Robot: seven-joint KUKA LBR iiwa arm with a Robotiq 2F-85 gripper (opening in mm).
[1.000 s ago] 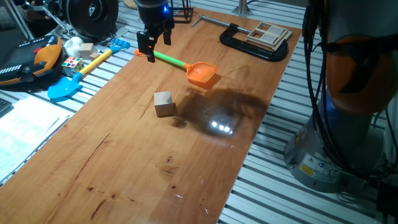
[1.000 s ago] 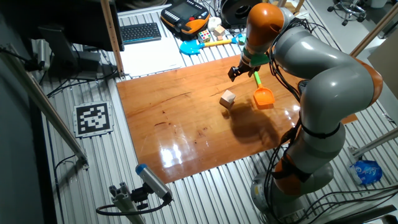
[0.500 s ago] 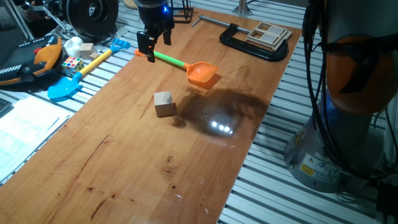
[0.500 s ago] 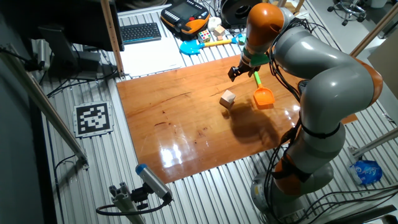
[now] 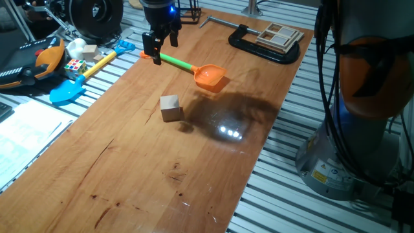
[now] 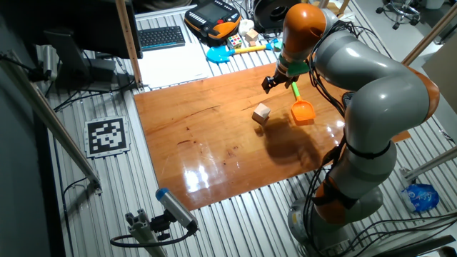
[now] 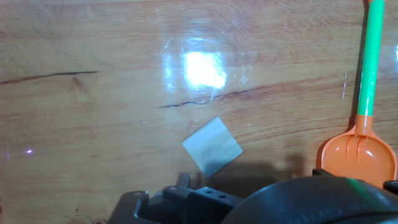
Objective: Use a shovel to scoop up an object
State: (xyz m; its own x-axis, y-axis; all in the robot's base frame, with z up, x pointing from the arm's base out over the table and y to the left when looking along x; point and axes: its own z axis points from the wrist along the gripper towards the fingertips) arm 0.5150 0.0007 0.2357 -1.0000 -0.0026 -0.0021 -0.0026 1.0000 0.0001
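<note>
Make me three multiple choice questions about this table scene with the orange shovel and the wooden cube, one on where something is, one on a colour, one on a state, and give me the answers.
1. Where is the wooden cube relative to the shovel?
A. Lying in the scoop blade
B. On the table, apart from the blade
C. Under the black clamp

2. What colour is the shovel's shaft?
A. Green
B. Yellow
C. Blue

3. What is the end effector doing?
A. Gripping the cube
B. Hanging far off the table with nothing near it
C. Sitting at the shovel's handle end, with the blade raised off the table

Answers:
1. B, since bare wood shows between cube and blade in both fixed views.
2. A, since a green shaft runs from the orange blade to the orange handle.
3. B, since its open fingers are well above the table and the shovel lies flat below.
</note>
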